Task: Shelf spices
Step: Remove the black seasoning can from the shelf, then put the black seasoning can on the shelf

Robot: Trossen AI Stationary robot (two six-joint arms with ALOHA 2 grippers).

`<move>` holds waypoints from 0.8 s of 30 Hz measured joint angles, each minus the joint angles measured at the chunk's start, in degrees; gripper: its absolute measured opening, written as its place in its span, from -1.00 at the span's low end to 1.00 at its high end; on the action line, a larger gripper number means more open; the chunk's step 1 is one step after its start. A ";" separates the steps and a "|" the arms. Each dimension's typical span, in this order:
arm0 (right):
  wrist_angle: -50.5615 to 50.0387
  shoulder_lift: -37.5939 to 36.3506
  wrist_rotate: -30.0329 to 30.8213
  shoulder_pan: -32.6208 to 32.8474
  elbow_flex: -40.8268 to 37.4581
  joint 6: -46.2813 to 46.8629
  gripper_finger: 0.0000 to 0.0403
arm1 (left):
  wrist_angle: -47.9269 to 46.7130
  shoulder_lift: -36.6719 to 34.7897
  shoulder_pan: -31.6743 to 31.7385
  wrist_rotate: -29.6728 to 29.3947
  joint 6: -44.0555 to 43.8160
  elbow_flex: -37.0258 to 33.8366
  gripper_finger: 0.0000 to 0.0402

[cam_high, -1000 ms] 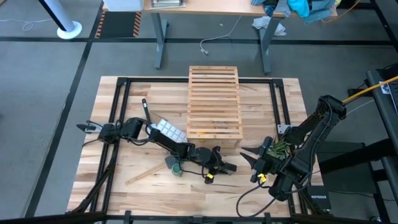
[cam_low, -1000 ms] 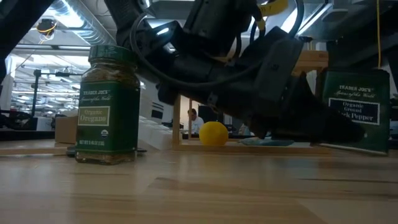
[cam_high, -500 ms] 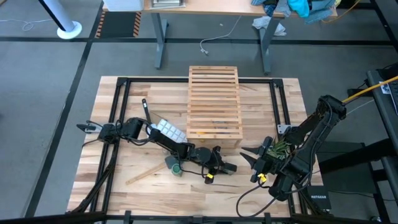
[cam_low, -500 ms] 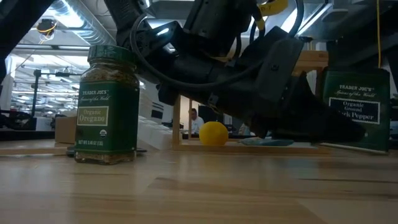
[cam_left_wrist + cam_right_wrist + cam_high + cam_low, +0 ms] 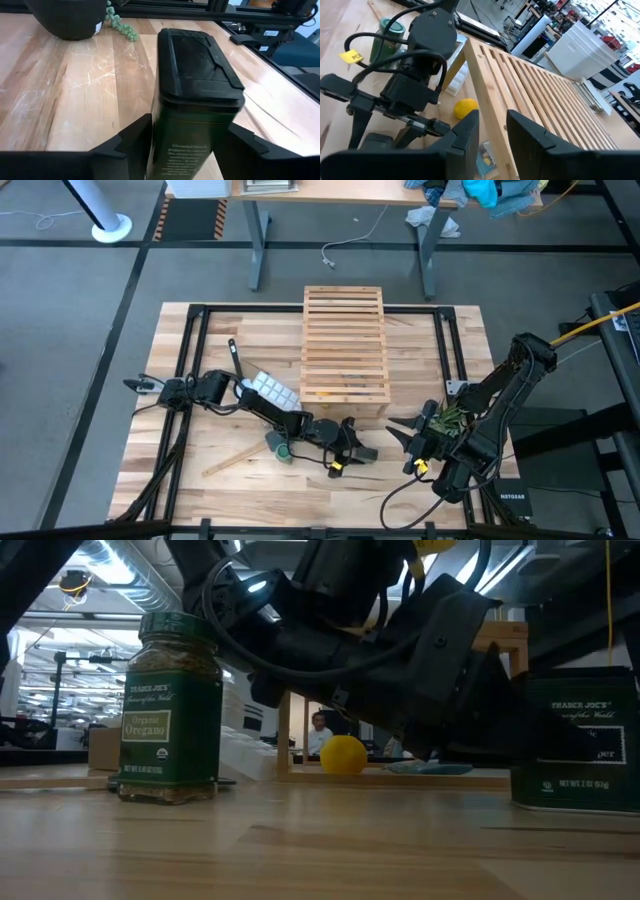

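High view showed you the surface (image 5: pixel 200 450), with the shelf (image 5: pixel 345 345) at its far middle, still without a jar. Your left tool (image 5: pixel 185 142) lay low near the front, its fingers (image 5: pixel 127 142) spread to either side of the pepper tin (image 5: pixel 195 95); I judged the hold loosened, though I could not tell whether a pad touched it. The tin sat on the surface in front of the shelf. The right tool (image 5: pixel 492 132) waited at the right, narrowly parted and empty, facing the shelf.

Closing off-centre on that smooth, boxy tin could have twisted or tipped it. Swinging the arm might also have knocked the oregano jar (image 5: pixel 170 710) just beside it.

I counted one shelf, one tin, one oregano jar and one yellow ball (image 5: pixel 343 755); no third jar showed.
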 joint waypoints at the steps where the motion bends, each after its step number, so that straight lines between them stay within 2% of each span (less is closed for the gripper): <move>1: 0.01 0.00 -0.20 0.00 0.00 0.00 -0.49 | 0.00 0.00 0.00 -0.02 0.00 0.00 -0.10; 13: 0.00 0.00 -0.40 0.00 0.00 -0.02 -0.49 | 3.83 -1.68 0.19 -0.05 0.00 0.02 -0.10; 19: 0.37 0.00 -2.21 0.00 0.00 -0.02 -0.49 | 2.79 -5.95 0.19 -0.73 3.30 0.11 -0.09; 24: 2.52 0.00 -6.15 -0.02 0.00 0.00 -0.49 | 0.39 -11.22 0.19 -0.87 6.32 0.11 -0.09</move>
